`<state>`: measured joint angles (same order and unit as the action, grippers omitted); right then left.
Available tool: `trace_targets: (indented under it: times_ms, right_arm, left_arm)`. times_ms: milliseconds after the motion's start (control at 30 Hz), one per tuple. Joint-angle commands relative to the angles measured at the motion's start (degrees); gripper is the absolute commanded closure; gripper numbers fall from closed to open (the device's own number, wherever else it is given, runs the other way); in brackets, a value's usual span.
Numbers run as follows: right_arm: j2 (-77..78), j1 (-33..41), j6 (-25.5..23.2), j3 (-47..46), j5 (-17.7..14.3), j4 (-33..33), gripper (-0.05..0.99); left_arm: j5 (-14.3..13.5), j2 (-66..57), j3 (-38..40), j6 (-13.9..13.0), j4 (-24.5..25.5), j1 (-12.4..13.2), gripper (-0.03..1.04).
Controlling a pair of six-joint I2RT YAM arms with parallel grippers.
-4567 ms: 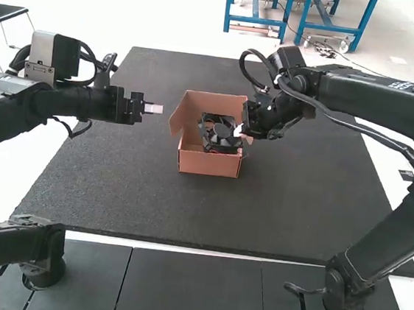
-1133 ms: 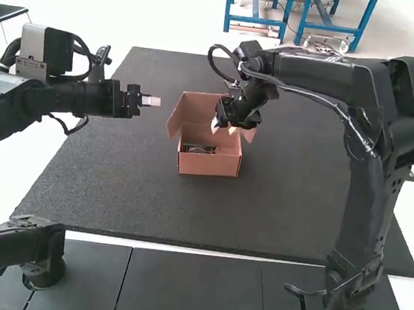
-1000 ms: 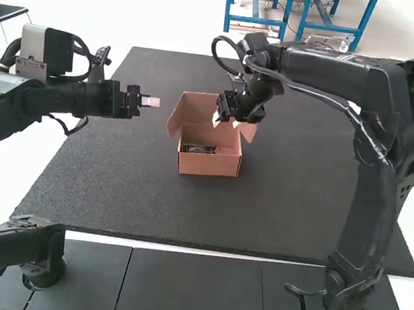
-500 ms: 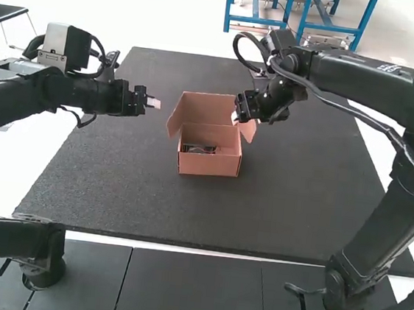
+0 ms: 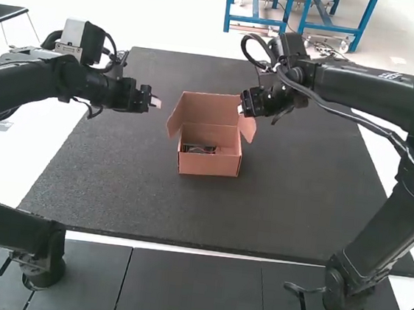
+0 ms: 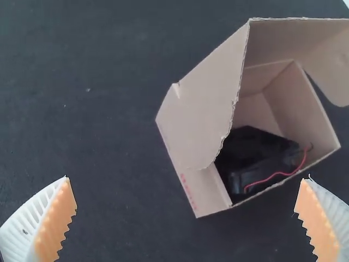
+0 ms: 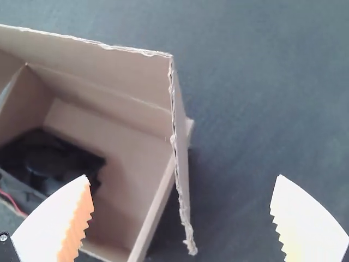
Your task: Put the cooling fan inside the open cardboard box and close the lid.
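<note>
At the middle of the mat (image 5: pixel 116 175) the cooling fan (image 6: pixel 256 158) lies inside the cardboard box (image 5: pixel 208 161); the left gripper (image 5: pixel 153 103) and right gripper (image 5: pixel 244 105) hang wide open and empty either side; a hard push on the upright lid (image 5: pixel 210 108) could skid the light box or buckle a side flap (image 5: pixel 174 120); earlier the right gripper held the fan at the rim

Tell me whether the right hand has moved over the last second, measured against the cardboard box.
Yes. The right hand has drawn back rightward, from over the opening of the cardboard box to its far right corner.
</note>
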<state>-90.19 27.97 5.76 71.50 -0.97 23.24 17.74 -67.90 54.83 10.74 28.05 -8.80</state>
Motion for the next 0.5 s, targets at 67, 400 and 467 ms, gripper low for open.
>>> trace_targets:
  times_ms: [67,400,467]
  right_arm:
    - [1.1,-2.1,2.1,-0.6,-0.8,-1.4,0.20]
    - [-1.7,-4.9,2.5,-0.8,3.0,-1.3,0.26]
    - [-2.4,-4.9,2.9,-0.7,3.1,-1.2,0.26]
  left_arm:
    - [-2.8,-2.4,3.9,-1.4,-0.2,-1.6,0.06]
    - [-4.6,-6.4,6.3,-1.9,-0.1,-1.7,0.06]
    - [-4.8,-6.6,6.2,-1.9,-0.1,-1.7,0.06]
